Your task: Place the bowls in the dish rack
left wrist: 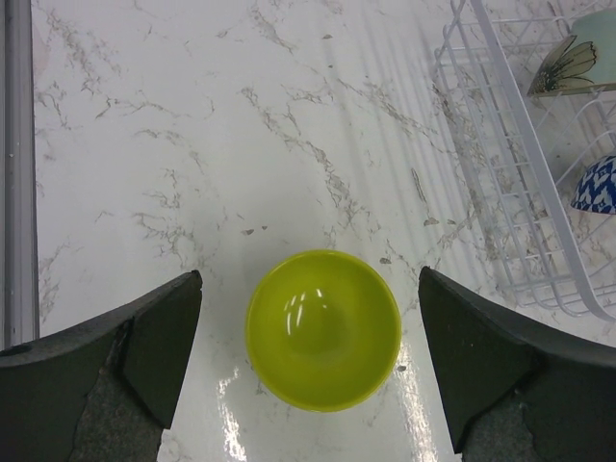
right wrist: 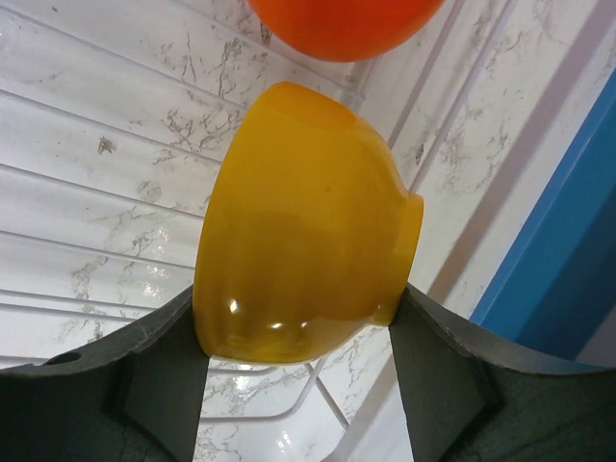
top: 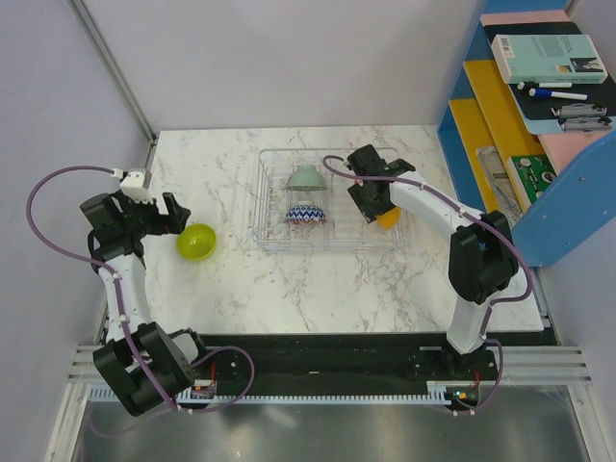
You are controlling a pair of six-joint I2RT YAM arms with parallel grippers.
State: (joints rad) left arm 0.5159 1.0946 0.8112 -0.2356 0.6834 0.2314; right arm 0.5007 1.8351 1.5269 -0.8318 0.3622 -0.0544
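The clear dish rack (top: 272,229) stands at the table's back middle. In it a pale grey-green bowl (top: 304,178) and the blue-white zigzag bowl (top: 305,216) lie tipped. My right gripper (top: 373,207) is over the rack's right end, shut on the orange-yellow bowl (right wrist: 298,221), held on its side above the rack wires (right wrist: 106,183). The red-orange bowl (right wrist: 342,24) lies just beyond it. The lime green bowl (left wrist: 322,329) sits upright on the table left of the rack. My left gripper (left wrist: 308,289) is open near it but higher up, not touching.
A blue shelf unit (top: 563,207) with books, pens and tools stands at the table's right edge, close to the rack; its blue side shows in the right wrist view (right wrist: 568,250). A metal rail (left wrist: 19,173) runs along the table's left edge.
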